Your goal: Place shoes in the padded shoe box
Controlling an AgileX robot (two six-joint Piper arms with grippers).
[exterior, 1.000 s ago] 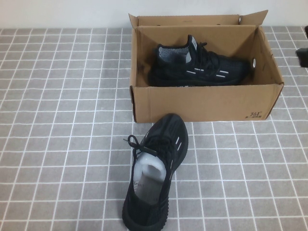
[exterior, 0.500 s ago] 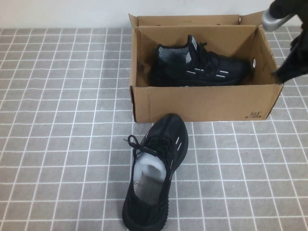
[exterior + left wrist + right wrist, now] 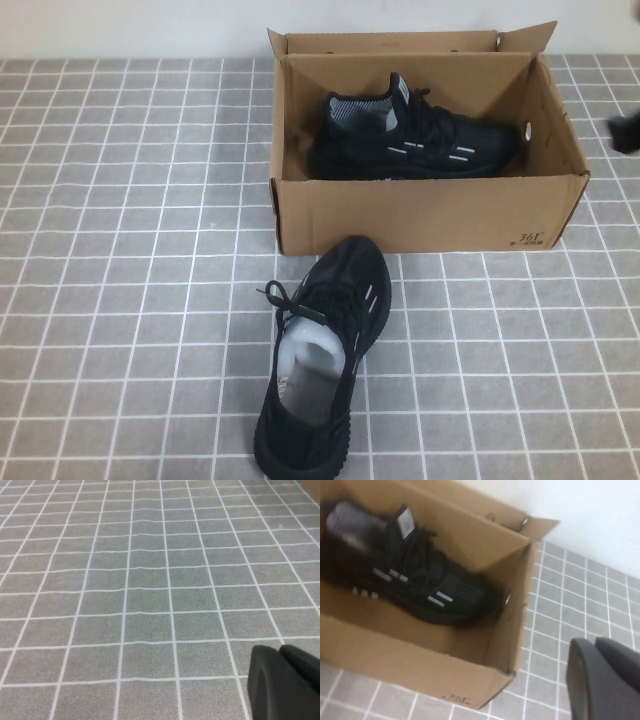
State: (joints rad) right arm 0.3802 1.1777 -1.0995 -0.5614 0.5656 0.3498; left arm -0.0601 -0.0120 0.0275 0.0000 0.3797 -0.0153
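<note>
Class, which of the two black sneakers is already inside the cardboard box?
The sneaker lying lengthwise in the box; the other sneaker sits on the tiled table before it.

A tabletop (image 3: 120, 300) covered in grey square tiles is seen across the whole high view, the tiles being divided by thin white grout lines (these run in a regular grid). The same tiled surface (image 3: 150, 580) is shown close up in the left wrist view. A plain white wall (image 3: 130, 25) is seen along the far edge of the tiles.
</note>
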